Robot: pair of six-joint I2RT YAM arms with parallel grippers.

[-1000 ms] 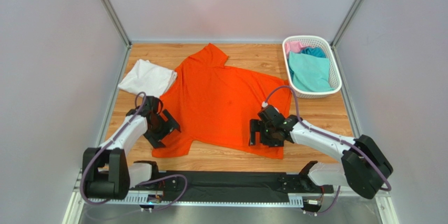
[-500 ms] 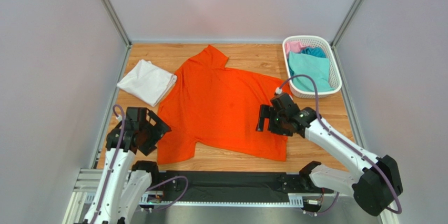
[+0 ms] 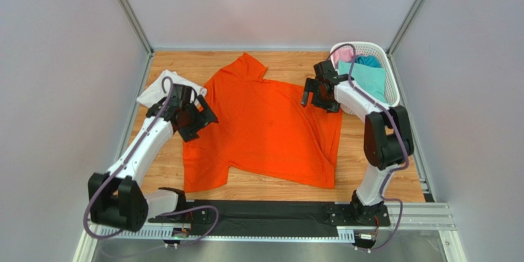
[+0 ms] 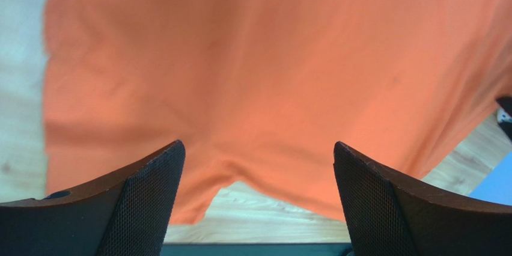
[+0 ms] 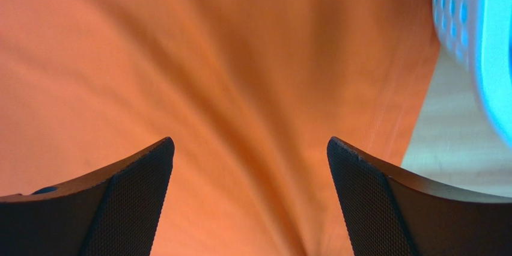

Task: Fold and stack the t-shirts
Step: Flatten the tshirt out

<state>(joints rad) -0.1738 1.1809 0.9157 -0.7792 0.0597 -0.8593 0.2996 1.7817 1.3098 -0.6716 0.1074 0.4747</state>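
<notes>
From above you see the orange t-shirt point(image 3: 270, 130) spread flat across the wooden table point(image 3: 381, 145), a folded white t-shirt point(image 3: 154, 93) beside its left edge, and a basket point(image 3: 376, 45) at the far right holding a teal t-shirt point(image 3: 375, 80), a pink t-shirt point(image 3: 340, 56) and a blue t-shirt point(image 3: 369, 61). Neither wrist camera shows you the white one. The left wrist view gives you the orange hem against bare wood. The blurred right wrist view adds the basket wall. Your left arm stretches forward, its left gripper point(image 3: 198, 123) over the shirt's left edge. Your right arm folds up high, its right gripper point(image 3: 315, 101) over the far right corner, near the basket. Both pincers gape wide, holding nothing.
</notes>
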